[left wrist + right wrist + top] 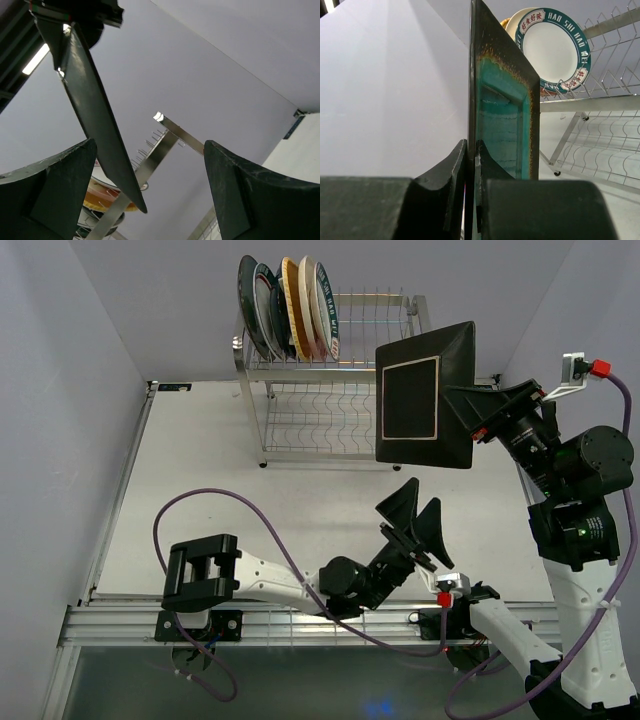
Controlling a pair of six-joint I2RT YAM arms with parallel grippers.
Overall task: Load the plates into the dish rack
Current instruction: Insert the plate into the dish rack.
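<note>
Your right gripper has its fingers pinched tight on the edge of the green plate. The plate stands up on its edge in the air, and from above you see only its dark back with a pale square line on it (the right wrist camera shows the green inside and the brown rim). It hangs in front of the right end of the rack, up by the top shelf, and it hides that corner in the top view. You cannot tell from these views if it touches the wires. A row of plates stands on edge at the left end of the top shelf. The one nearest your green plate is a white plate with a teal rim and red letters. The bottom shelf shows only bare wire. Your left gripper is high over the table, well apart from the rack. Its fingers are spread wide and hold nothing, and they point up at the green plate.
</note>
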